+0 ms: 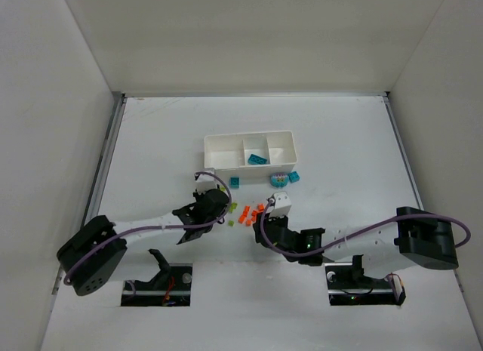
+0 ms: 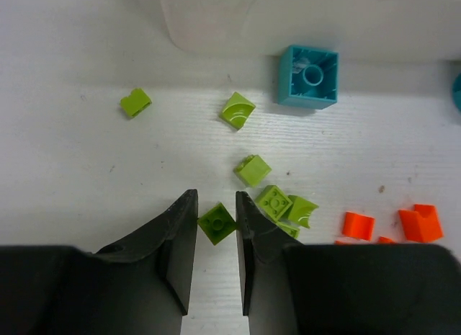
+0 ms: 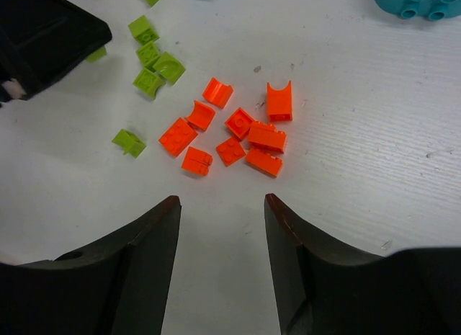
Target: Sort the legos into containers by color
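1. Some teal legos [image 1: 258,159] in tray [image 1: 226,143] mid section; others loose on table [image 1: 151,140].
2. L gripper [image 2: 216,199]: nearly closed, nips green lego [image 2: 217,224] on table.
3. R gripper [image 3: 222,205]: half open, empty, hangs over orange pile [image 3: 234,133].

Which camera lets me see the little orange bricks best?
The right wrist view: the pile of small orange-red plastic bricks lies close and sharp, each one clear. The top external view shows them as tiny specks. The left wrist view catches only a few at its lower right edge.
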Controlling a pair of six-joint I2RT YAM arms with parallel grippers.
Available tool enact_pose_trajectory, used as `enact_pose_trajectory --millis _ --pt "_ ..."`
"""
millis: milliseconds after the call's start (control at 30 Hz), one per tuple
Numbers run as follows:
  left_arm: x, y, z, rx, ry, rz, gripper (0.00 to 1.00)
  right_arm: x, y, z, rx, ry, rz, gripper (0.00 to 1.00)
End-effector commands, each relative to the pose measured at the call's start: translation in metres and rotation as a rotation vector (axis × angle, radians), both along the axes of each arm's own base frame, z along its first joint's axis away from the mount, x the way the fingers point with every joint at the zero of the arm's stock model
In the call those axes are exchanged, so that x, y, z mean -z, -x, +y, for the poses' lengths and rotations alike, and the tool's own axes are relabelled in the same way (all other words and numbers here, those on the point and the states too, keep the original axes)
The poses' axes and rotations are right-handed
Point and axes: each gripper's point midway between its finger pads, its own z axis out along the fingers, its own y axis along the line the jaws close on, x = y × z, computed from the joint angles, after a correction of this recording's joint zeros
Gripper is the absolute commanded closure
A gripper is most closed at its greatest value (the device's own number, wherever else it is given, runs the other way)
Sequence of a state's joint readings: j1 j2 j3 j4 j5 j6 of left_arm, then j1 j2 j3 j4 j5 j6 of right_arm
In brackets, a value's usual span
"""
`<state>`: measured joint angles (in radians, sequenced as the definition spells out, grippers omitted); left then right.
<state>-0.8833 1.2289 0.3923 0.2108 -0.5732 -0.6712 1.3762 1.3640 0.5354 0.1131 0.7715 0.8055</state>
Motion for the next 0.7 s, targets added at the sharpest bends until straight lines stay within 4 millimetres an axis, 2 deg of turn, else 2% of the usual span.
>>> enact_pose_trajectory --millis 0,33,133,167,267,300,500,567,667 --pt "-0.039 0.001 0.003 -0.011 0.071 -0.056 0.89 -0.007 -0.005 0.001 0.038 -0.038 -0.029 0.44" --pt "-0.057 -0.002 0.003 -0.016 0.097 -0.086 0.89 -0.007 -0.005 0.0 0.043 -0.042 -0.029 0.44" --pt "-0.081 -0.011 0.004 -0.028 0.122 -0.121 0.88 -0.009 -0.005 -0.002 0.051 -0.052 -0.031 0.44" --pt "-0.099 -0.023 0.005 -0.04 0.14 -0.149 0.87 -0.01 -0.005 -0.004 0.057 -0.061 -0.032 0.44" --pt "-0.113 -0.04 0.006 -0.061 0.162 -0.162 0.86 -0.01 -0.005 -0.008 0.06 -0.065 -0.031 0.44" --pt "-0.12 -0.054 0.004 -0.066 0.179 -0.167 0.86 -0.01 -0.005 -0.011 0.064 -0.069 -0.03 0.45" --pt "-0.14 -0.086 -0.019 -0.045 0.225 -0.175 0.87 -0.019 -0.011 -0.027 0.109 -0.12 -0.039 0.45" --pt "-0.138 -0.097 -0.025 -0.052 0.213 -0.171 0.86 -0.02 -0.013 -0.029 0.116 -0.134 -0.032 0.45" --pt "-0.123 -0.119 -0.022 -0.084 0.165 -0.146 0.86 -0.021 -0.018 -0.031 0.117 -0.122 -0.026 0.44"
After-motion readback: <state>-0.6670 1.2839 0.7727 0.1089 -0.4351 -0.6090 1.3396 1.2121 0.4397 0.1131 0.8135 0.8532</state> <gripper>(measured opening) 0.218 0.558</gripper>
